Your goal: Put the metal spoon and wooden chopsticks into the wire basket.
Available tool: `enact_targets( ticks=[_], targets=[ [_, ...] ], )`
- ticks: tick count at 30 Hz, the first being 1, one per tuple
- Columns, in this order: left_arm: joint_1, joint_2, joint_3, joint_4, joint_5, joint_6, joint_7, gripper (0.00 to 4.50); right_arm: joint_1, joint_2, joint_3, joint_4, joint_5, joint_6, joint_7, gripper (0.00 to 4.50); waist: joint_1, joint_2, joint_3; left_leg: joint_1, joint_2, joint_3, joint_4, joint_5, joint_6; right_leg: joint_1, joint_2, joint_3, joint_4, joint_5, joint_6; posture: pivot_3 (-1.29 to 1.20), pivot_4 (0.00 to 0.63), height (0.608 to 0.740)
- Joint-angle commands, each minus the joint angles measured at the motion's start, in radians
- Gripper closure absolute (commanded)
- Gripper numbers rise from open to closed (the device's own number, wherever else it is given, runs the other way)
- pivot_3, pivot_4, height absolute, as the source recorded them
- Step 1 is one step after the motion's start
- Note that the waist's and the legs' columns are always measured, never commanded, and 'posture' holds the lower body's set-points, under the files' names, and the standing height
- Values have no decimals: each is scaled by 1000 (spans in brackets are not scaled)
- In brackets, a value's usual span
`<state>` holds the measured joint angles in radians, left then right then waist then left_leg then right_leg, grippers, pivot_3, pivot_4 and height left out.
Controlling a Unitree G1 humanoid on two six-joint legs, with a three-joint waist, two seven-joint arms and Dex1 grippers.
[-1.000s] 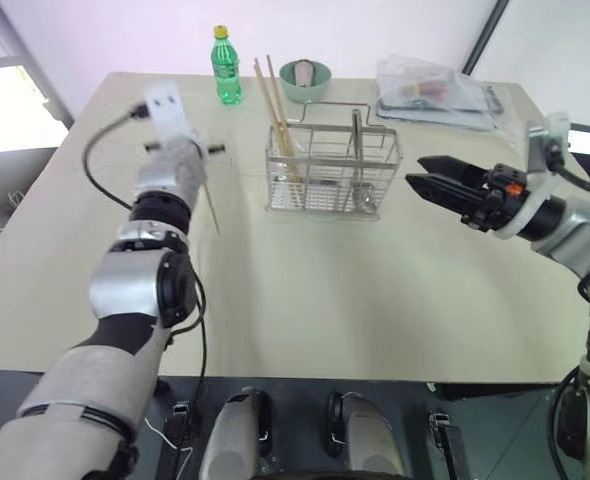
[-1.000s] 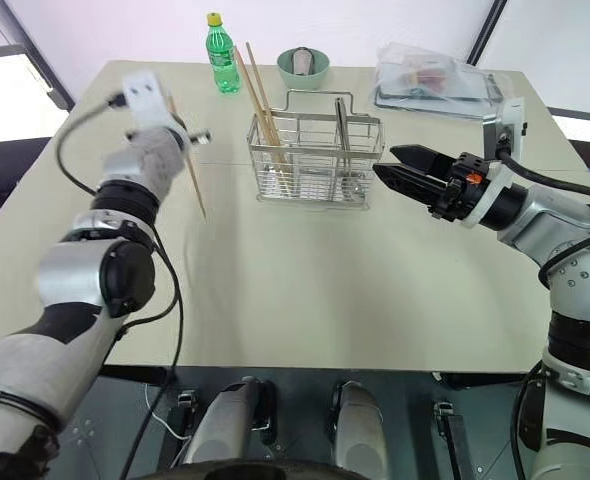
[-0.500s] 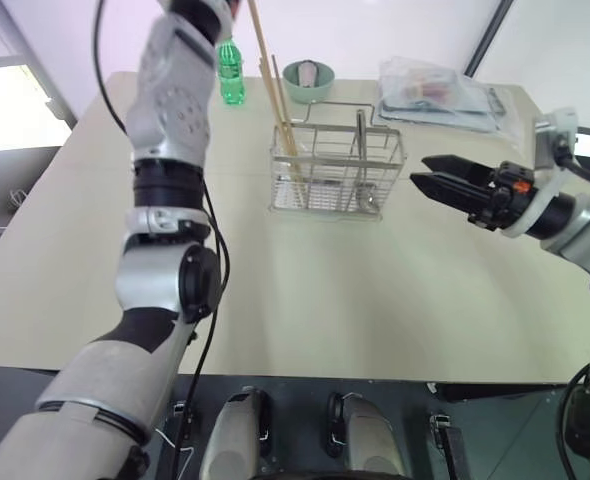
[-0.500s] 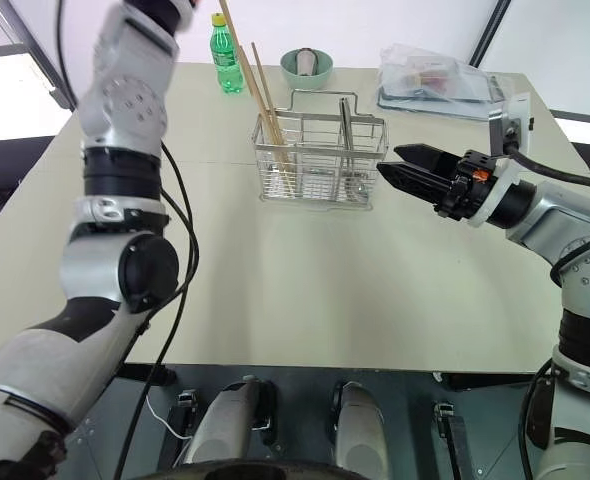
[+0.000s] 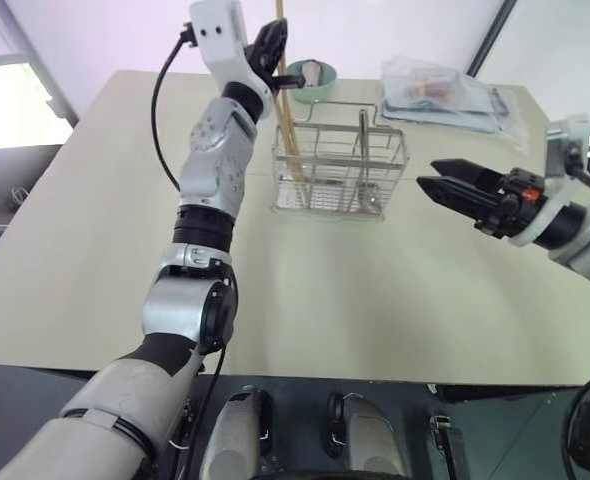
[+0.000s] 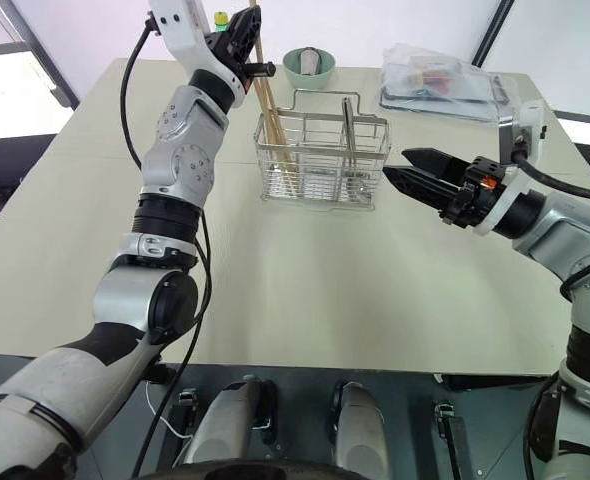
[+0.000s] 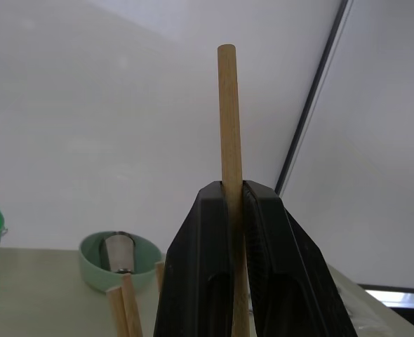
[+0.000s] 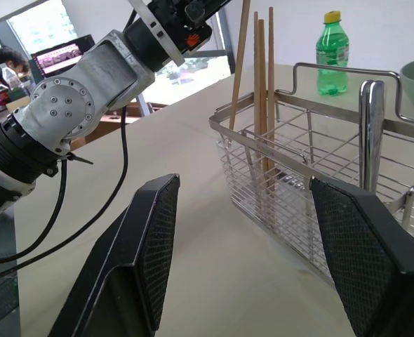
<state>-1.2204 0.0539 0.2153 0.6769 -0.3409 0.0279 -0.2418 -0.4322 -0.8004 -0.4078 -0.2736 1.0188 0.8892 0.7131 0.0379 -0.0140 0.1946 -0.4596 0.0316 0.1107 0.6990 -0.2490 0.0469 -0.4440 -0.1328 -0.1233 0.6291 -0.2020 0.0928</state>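
Note:
The wire basket (image 5: 340,165) stands at the table's far middle. The metal spoon (image 5: 363,130) stands upright in it, handle up. Three wooden chopsticks (image 8: 264,84) lean in its left end. My left gripper (image 5: 271,40) is raised above that end and is shut on a fourth chopstick (image 7: 228,126), which slants down to the basket's left rim (image 8: 234,105). Whether its tip is inside I cannot tell. My right gripper (image 5: 427,174) hovers level just right of the basket, part open and empty.
A pale green bowl (image 5: 310,78) sits behind the basket, and a green bottle (image 8: 331,53) stands to its left. A clear plastic bag (image 5: 445,90) lies at the far right corner. The beige table (image 5: 325,300) stretches bare toward me.
My left arm has swung up and to the right, carrying the chopstick from over the table left of the basket to above its left end. The right gripper has held still.

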Motion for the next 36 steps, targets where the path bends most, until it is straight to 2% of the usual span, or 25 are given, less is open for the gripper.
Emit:
enact_targets(
  ticks=[1,4,7,13,14,19,22,24,26,28,30,33,36],
  targets=[
    [15,-9,-36,-27,49,-65,0,4470,-6,-8,-36,-32,32,-2,-12,1461,0,0,0,0,0,0,0,0,0,0,0,0,0,0,0,0,150,707],
    [47,-11,-58,-42,88,-112,5,4470,-10,-9,-35,-29,41,-3,-20,1461,2,0,0,0,0,0,0,0,0,0,0,0,0,0,0,0,150,707],
    [74,-13,-79,-74,110,-143,-8,3345,-15,-9,-29,-24,44,-6,-24,1461,1,0,0,0,0,0,0,0,0,0,0,0,0,0,0,0,150,707],
    [114,-22,-91,-131,109,-123,-11,208,-31,-6,-17,-9,42,-10,-24,1461,1,0,0,0,0,0,0,0,0,0,0,0,0,0,0,0,150,707],
    [117,-20,-91,-142,107,-111,-9,24,-34,-5,-15,-6,42,-10,-23,1461,1,0,0,0,0,0,0,0,0,0,0,0,0,0,0,0,150,707],
    [97,23,-72,-259,40,70,-34,24,-40,-11,10,2,10,-26,-2,1461,0,0,0,0,0,0,0,0,0,0,0,0,0,0,0,0,150,707],
    [77,130,-44,-404,-93,299,-146,24,-41,-25,20,20,-20,-43,22,1461,-4,0,0,0,0,0,0,0,0,0,0,0,1,0,0,0,150,707],
    [55,287,-36,-465,-157,445,-280,24,-42,-56,26,57,-65,-70,62,1461,-9,1,0,0,0,0,0,0,0,-1,0,0,1,0,0,0,150,707],
    [46,490,-41,-494,-202,572,-463,24,-48,-101,27,117,-116,-104,118,1461,-20,2,1,0,0,0,0,0,0,-2,1,0,2,0,0,0,150,707],
    [81,657,-62,-513,-231,633,-641,24,-59,-141,34,181,-159,-139,171,1461,-31,3,0,0,0,1,-1,0,-1,-2,1,0,2,0,0,0,150,707],
    [157,805,-86,-533,-220,620,-802,24,-77,-175,45,247,-197,-172,221,1461,-33,4,-1,0,0,1,-1,3,-6,-1,1,0,1,-1,0,0,150,707],
    [277,956,-90,-560,-208,597,-959,24,-113,-206,65,335,-243,-207,286,1461,-31,6,-1,1,0,1,-1,3,-7,0,0,0,1,-1,0,0,150,707],
    [344,1013,-76,-584,-204,602,-992,24,-148,-212,86,399,-281,-233,333,1461,-24,5,0,0,0,-1,-1,2,-5,-1,0,0,0,-3,-3,0,150,707]
  ],
)
